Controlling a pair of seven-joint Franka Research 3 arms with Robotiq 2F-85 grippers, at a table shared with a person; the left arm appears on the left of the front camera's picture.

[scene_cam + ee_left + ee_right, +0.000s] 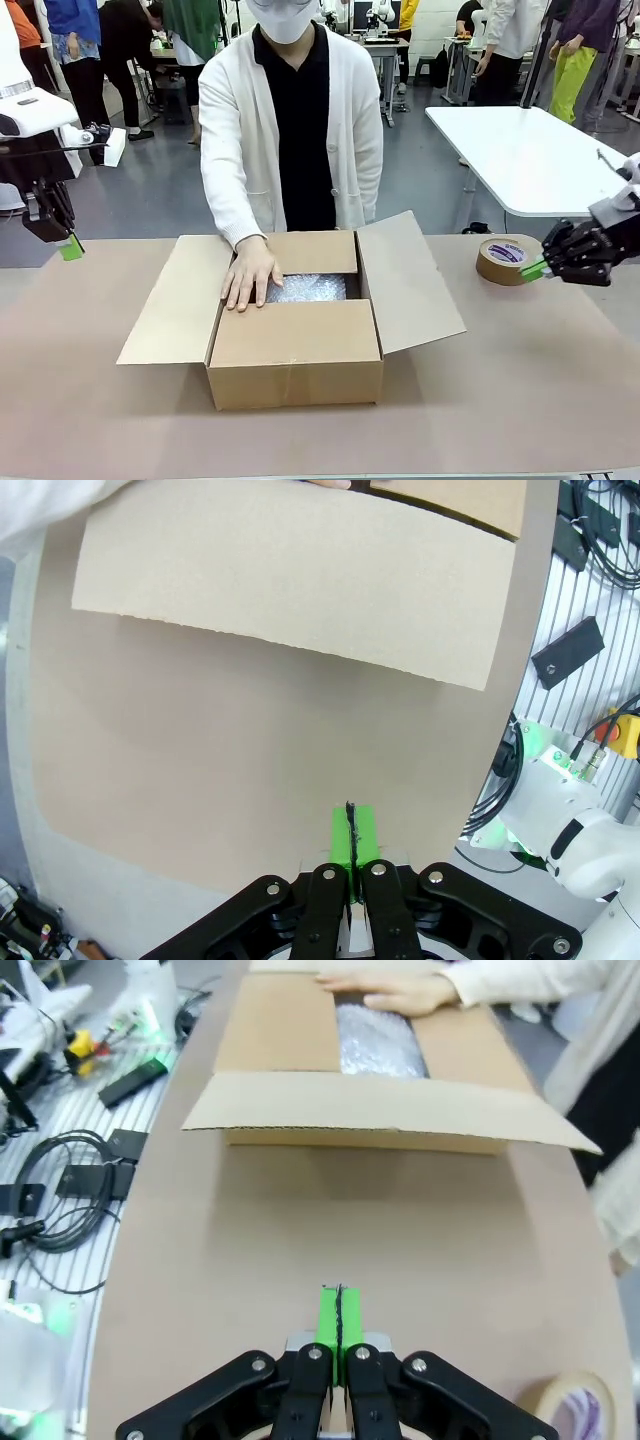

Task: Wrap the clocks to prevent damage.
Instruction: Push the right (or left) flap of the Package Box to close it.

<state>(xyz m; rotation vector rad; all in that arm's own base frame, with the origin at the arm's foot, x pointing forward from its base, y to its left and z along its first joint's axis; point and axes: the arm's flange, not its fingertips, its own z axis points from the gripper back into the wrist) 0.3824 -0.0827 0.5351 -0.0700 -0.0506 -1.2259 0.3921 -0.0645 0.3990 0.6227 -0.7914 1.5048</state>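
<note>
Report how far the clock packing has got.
Done: bubble wrap lies inside the cardboard box; any clocks beneath are hidden. In hand: the person's hand rests on the far flap. Left: both side flaps stand open, and the tape roll sits unused beside the shut right gripper. The left gripper is shut and empty.

The box (296,362) is matt brown cardboard. Bubble wrap (306,288) inside is shiny clear plastic. The table (520,380) looks smooth and matt. The cardigan (228,130) is white cloth.
</note>
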